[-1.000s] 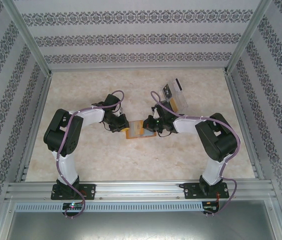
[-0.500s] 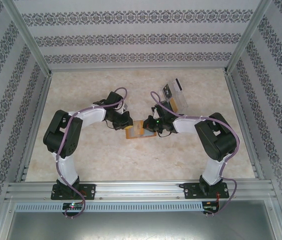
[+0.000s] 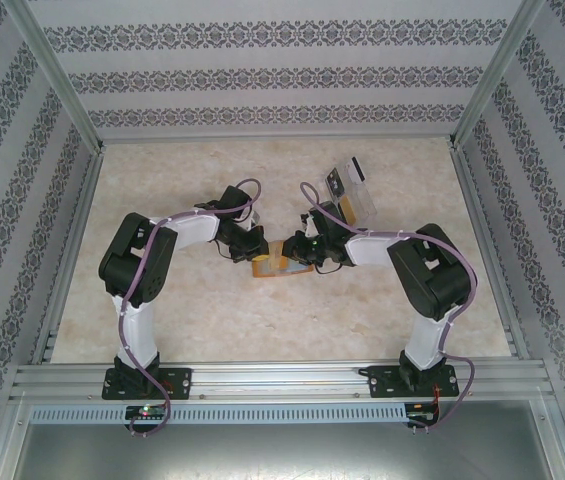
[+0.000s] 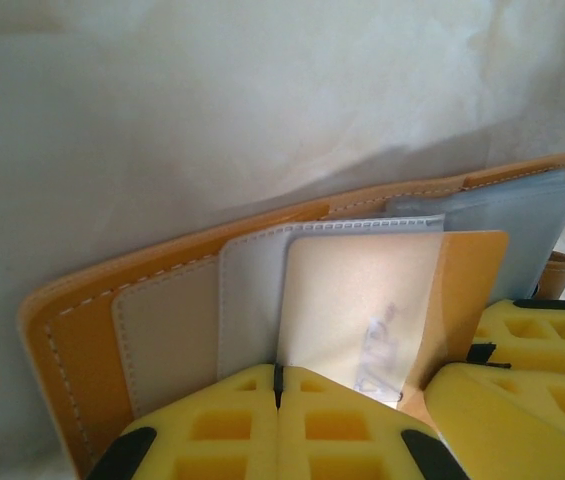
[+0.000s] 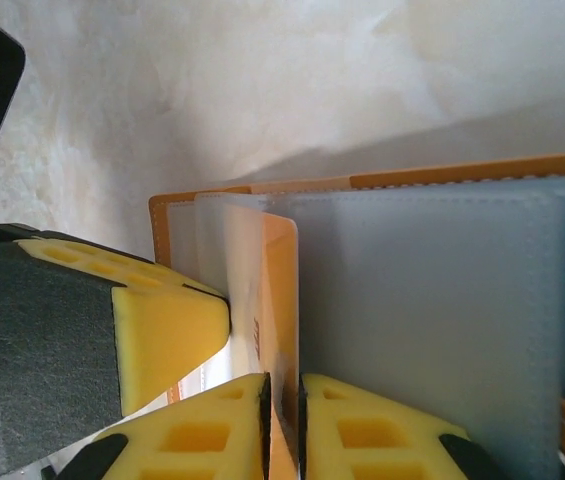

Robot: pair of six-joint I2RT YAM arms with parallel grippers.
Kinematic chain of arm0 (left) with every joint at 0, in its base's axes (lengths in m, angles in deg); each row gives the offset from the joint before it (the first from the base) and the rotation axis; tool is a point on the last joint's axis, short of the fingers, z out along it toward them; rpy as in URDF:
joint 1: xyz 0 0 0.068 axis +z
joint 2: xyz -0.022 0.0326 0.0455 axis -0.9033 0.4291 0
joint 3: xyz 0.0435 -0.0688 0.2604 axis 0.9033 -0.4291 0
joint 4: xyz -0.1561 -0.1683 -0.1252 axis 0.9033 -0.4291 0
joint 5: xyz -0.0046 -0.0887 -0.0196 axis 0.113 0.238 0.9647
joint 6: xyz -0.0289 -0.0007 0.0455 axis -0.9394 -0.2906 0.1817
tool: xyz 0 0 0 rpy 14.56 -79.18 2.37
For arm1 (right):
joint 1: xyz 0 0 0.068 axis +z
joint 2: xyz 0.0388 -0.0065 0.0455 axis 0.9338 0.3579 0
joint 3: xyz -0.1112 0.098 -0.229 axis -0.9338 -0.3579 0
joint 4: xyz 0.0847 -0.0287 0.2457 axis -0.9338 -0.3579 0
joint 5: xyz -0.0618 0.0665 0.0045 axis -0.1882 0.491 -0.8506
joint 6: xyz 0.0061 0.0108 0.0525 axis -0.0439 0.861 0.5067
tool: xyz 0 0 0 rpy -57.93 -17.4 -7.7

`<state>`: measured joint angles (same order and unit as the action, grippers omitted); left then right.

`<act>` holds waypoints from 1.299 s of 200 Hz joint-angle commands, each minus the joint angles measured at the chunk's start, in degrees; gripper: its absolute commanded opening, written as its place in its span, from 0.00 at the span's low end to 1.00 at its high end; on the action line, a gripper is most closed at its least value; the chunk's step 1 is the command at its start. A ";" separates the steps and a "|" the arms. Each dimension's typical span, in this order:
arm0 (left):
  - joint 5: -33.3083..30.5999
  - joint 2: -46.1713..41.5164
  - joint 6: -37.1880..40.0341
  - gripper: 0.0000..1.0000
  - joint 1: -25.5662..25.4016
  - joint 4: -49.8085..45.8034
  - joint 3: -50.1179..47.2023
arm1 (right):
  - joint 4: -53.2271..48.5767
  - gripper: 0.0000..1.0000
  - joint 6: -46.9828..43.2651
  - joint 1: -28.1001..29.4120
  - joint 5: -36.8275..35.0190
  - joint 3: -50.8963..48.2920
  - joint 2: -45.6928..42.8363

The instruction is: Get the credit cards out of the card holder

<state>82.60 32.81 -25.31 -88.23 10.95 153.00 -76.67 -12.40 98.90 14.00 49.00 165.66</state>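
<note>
Mottled beige counter (image 3: 182, 310), striped wallpapered walls (image 3: 262, 80).
Card holder (image 3: 270, 262) lies open near the clear tray (image 3: 354, 190); left gripper (image 4: 277, 400) clamps a credit card's edge; right gripper (image 5: 284, 420) brackets the same card (image 5: 280, 300), grip impossible to tell.

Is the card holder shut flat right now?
No, the card holder is open, its greyish clear pockets fanned out above the left fingers.

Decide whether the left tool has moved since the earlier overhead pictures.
Yes. The left tool has shifted slightly rightward, away from the table's left rail and closer against the card holder.
</note>
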 commanded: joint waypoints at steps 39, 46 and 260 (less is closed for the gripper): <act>-3.42 0.84 2.33 0.05 -0.61 -4.56 0.05 | -3.43 0.04 -1.52 -0.30 -2.66 1.60 -1.29; -3.90 0.49 2.63 0.05 -0.59 -5.01 0.14 | -4.50 0.03 -2.36 -0.71 -3.52 1.29 -2.41; -23.89 -32.60 14.32 0.99 5.79 -24.42 3.14 | -39.75 0.00 -43.15 -13.43 -28.86 19.27 -18.74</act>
<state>62.50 1.33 -14.62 -83.97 -9.53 158.18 -112.80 -50.41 86.72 -15.03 65.46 143.93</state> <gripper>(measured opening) 0.994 0.057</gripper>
